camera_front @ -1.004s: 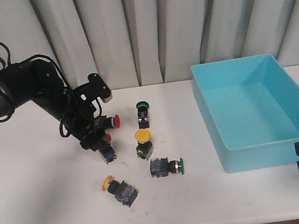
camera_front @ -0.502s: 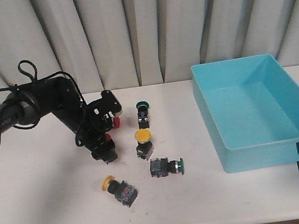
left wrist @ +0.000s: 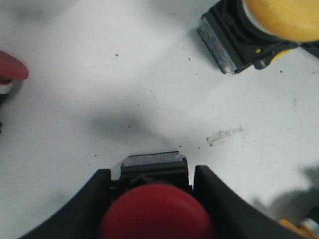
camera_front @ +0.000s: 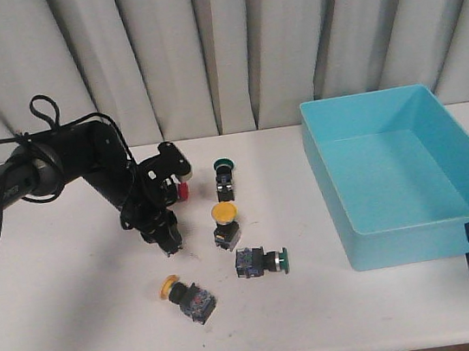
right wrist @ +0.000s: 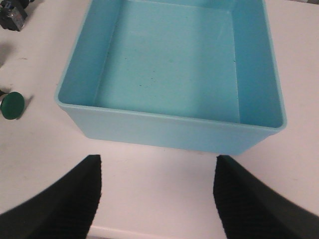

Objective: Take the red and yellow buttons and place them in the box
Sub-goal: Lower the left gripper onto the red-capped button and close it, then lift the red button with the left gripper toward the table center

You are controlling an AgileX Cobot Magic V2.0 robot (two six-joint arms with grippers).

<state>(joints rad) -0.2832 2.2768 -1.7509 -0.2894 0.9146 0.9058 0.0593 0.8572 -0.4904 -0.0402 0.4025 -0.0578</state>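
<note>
Grey pleated curtains hang behind the white table [camera_front: 80, 319]. The left gripper [camera_front: 166, 233] is clamped on a red button [left wrist: 153, 211], with the black fingers [left wrist: 97, 196] pressed against both sides of its body and the red cap between them. A second red button [camera_front: 182, 190] lies just behind the gripper. One yellow button [camera_front: 224, 220] stands near the table centre, beside the gripper; another yellow button [camera_front: 186, 296] lies on its side nearer the front edge. Two green buttons are present: one [camera_front: 224, 175] toward the curtains, one [camera_front: 262, 262] lying on its side. The box [camera_front: 401, 244] sits on the right side of the table, well apart from the buttons. The right gripper [right wrist: 157, 199] rests just in front of the box, fingers spread apart, holding nothing.
</note>
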